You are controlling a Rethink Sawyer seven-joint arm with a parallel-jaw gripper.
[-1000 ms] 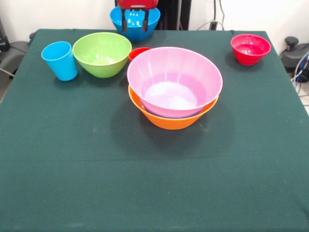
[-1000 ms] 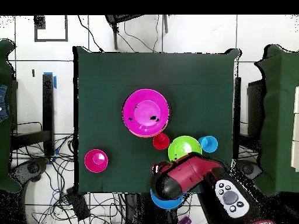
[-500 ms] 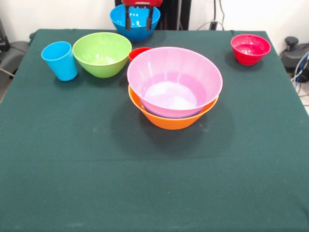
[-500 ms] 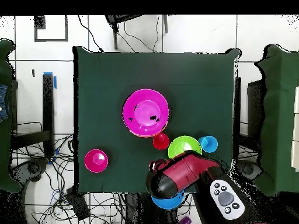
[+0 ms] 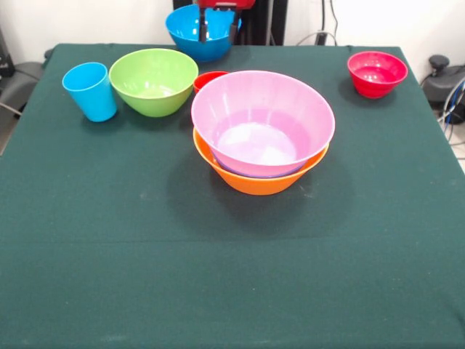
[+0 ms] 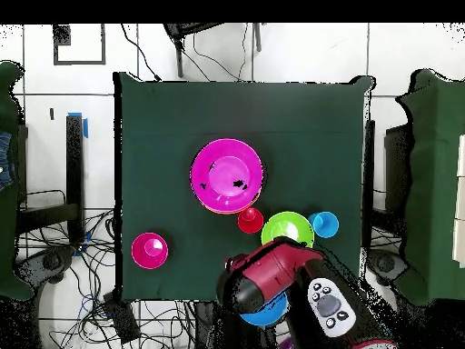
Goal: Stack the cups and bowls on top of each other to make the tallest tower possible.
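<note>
Writing or brand marks: none legible on any cup, bowl or on the arm.

Pincer (image 5: 218,27) sits at the far table edge, seen from the front at the top of the picture, its two dark fingers (image 5: 204,27) hanging down in front of the blue bowl (image 5: 190,33). Fingers stand apart with a gap between them, so the pincer reads as released; whether either finger touches the bowl wall cannot be told. From above, the red and black arm (image 6: 268,277) reaches out from the base and covers most of that blue bowl (image 6: 268,315), only a crescent of its rim showing.

Front view, left to right, relative to the pincer:
- light blue cup (image 5: 90,91), upright, well to the left and nearer the camera.
- lime green bowl (image 5: 153,81), left of the pincer and nearer, just beside the cup.
- red cup (image 5: 208,78), nearly straight in front of the pincer, mostly hidden behind the tower.
- tower (image 5: 261,142): pink bowl (image 5: 261,120) nested in the orange bowl (image 5: 256,180), in front of the pincer, mid-table.
- small red bowl (image 5: 377,73), well to the right, alone on the green table (image 5: 232,276).
</note>
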